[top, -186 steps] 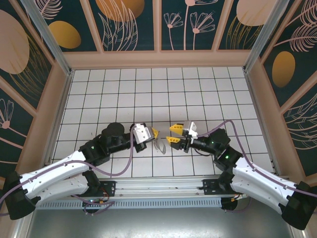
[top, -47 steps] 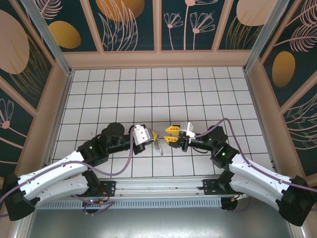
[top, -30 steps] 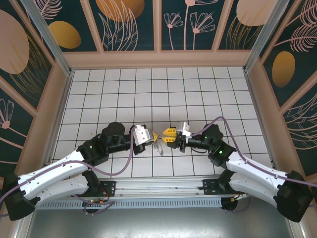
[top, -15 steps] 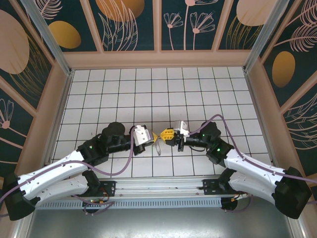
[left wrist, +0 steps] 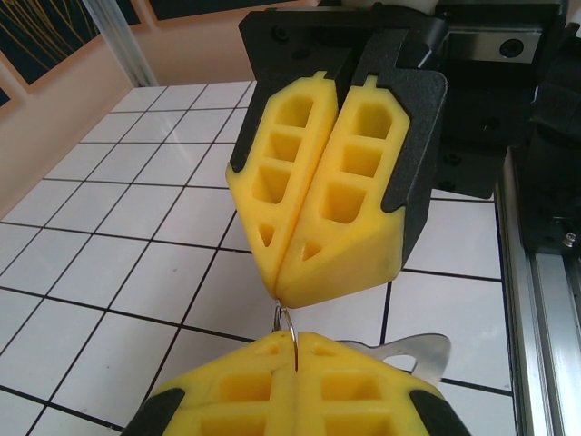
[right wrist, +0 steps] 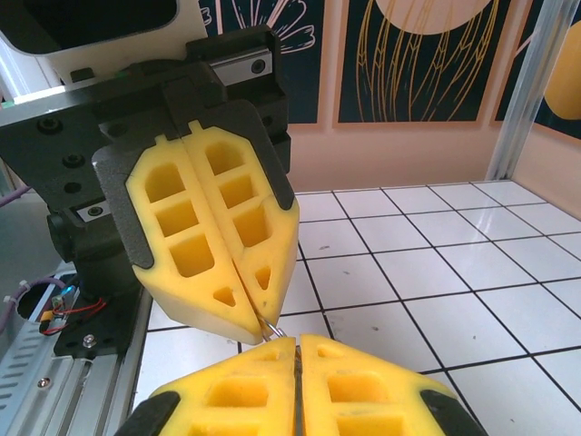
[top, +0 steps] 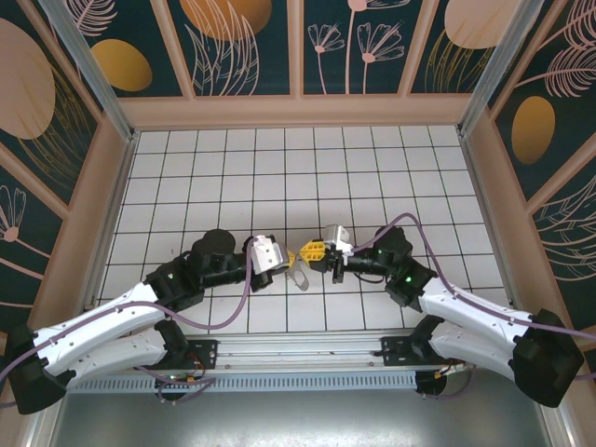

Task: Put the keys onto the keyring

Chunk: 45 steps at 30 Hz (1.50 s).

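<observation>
Pale tan-grey flat loop of a keyring (top: 298, 276) first: hangs well above the front middle of the white tiled table (top: 372, 168), directly beneath two sets of yellow fingertips meeting nose to nose. From the left wrist, shows as a thin silvery wire strand rising into the small gap between those tips. Pinched in the seam of the left gripper (left wrist: 293, 340), with the yellow cell-patterned fingers pressed flat together on the wire. Opposite, tip to tip and slanting down toward it: the right gripper (left wrist: 282, 292), fingers likewise pressed together with no gap. Touches the top of the wire strand, but cannot tell whether nipping it. Just beside the left fingers, a flat silvery metal piece with a cut-out hole (left wrist: 413, 350), above the tiles; cannot tell whether joined to the loop. Further out, the white left arm (top: 102, 331) and white right arm (top: 475, 321) reaching in from the near edge, elbows spread wide. Around the table, dark wall panels (top: 251, 47) painted with gold discs and pale flowers.
</observation>
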### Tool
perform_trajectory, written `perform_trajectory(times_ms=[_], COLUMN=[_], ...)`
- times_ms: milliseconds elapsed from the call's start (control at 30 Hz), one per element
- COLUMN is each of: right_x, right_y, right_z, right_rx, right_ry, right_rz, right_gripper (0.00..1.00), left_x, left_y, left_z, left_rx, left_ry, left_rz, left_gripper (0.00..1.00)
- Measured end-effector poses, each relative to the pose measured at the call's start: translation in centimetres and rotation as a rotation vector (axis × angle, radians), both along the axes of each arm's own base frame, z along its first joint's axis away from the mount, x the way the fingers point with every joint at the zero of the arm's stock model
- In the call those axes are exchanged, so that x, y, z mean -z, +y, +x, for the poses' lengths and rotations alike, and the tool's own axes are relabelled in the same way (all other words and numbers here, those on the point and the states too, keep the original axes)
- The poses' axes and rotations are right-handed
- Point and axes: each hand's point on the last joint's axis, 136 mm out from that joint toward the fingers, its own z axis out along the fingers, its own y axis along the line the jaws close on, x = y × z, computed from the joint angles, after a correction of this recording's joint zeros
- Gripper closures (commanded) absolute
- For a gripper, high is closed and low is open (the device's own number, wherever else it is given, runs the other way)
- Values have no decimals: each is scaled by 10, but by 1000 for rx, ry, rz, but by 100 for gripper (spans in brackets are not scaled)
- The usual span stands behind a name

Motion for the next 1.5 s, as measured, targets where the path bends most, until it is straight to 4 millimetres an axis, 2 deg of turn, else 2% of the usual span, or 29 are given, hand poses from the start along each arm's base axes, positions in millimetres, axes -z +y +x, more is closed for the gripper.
perform_trajectory(times_ms=[433,733,833,900,1100,1267,1500], right_x=[-1,-12,-13,-7,24,58,89], right_y=[2,-9,-18,-25,-46,-56,-58], right_z=[4,17,28,39,78,99,107], right_rx=[10,123,197,253,438,549,607], right_ry=[2,-3,13,41,196,351,490], right_rz=[-2,17,22,15,-44,-109,-157], right_gripper=[88,70,55,46,35,31,30], left_x=[0,-1,0,1,-5,-17,-32], left_y=[0,2,4,5,22,40,68], left_z=[1,6,10,13,18,19,19], left_rx=[-5,-32,-59,-82,-187,-278,-379], left_ry=[-1,-12,-13,-6,28,60,64], left_rz=[1,3,8,8,-56,-136,-221], left_gripper=[100,100,100,100,100,100,100])
